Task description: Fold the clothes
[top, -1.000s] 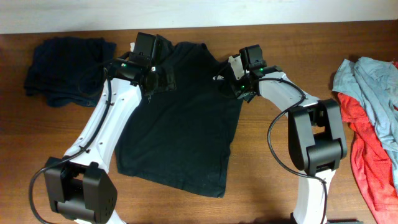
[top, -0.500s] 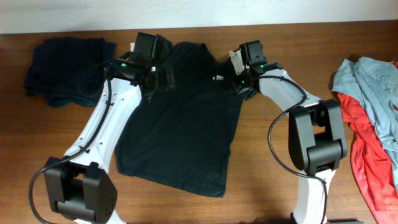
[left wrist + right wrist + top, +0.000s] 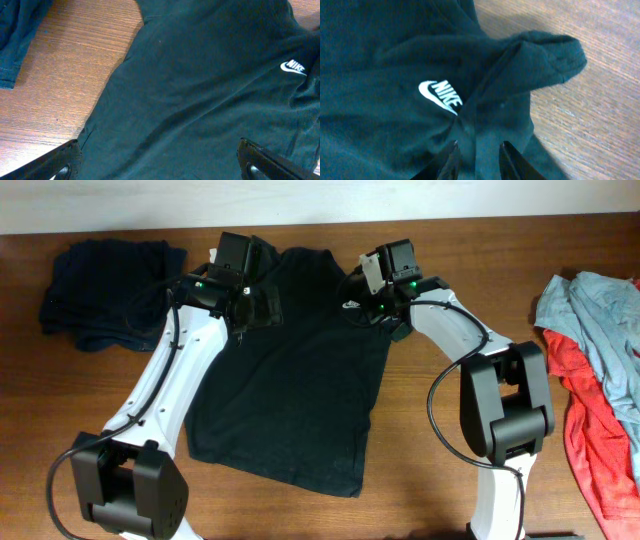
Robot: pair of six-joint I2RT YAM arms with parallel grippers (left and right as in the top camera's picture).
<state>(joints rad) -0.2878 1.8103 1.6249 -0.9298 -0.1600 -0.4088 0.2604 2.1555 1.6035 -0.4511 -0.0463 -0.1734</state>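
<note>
With my right end effector (image 3: 481, 157) part open and empty above the black T-shirt (image 3: 290, 380) and my left end effector (image 3: 160, 162) wide open and empty, I'd draw a sleeve low across the chest.

Item one, the only lettering I read: white NIKE wordmark (image 3: 440, 96) with swoosh, printed on chest of black T-shirt (image 3: 200, 90)
</note>
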